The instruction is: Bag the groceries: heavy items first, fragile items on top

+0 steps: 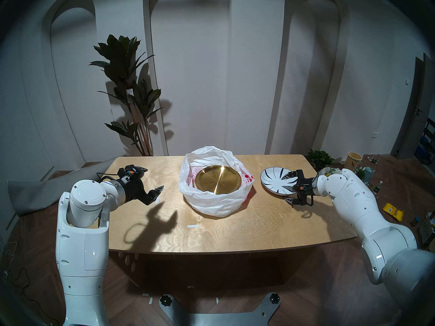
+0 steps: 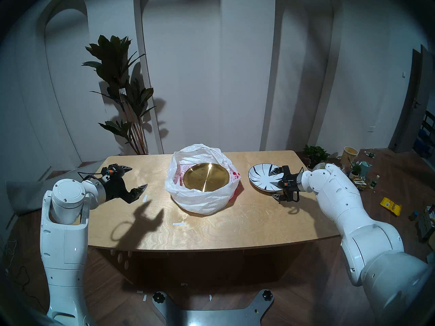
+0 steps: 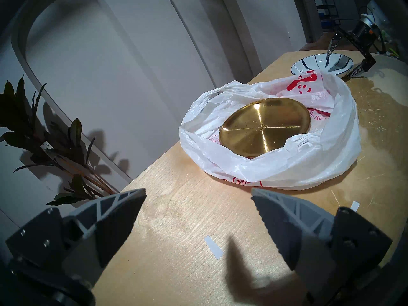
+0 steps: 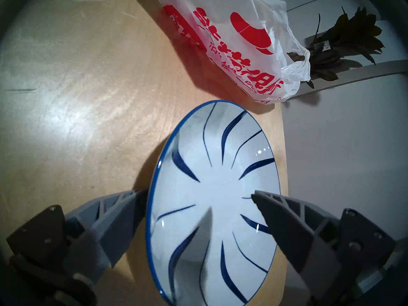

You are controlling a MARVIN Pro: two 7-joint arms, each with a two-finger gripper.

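Observation:
The gold metal tray (image 1: 217,180) lies flat inside the open white plastic bag (image 1: 211,205) with red print at the table's middle. Both show in the left wrist view: tray (image 3: 262,131), bag (image 3: 309,166). The white plate with dark blue stripes (image 1: 273,179) rests on the table right of the bag. My right gripper (image 1: 289,187) is open and straddles the plate's right rim. In the right wrist view (image 4: 198,192) one finger is over the plate (image 4: 209,166) and one is outside it. My left gripper (image 1: 154,178) is open and empty above the table's left part.
The wooden table (image 1: 259,224) carries a small white tape strip (image 1: 192,226) near the front. A tall plant (image 1: 127,83) stands behind the far left corner. On the floor at the right are a paper cup (image 1: 354,158), a small plant and a yellow packet (image 1: 392,211).

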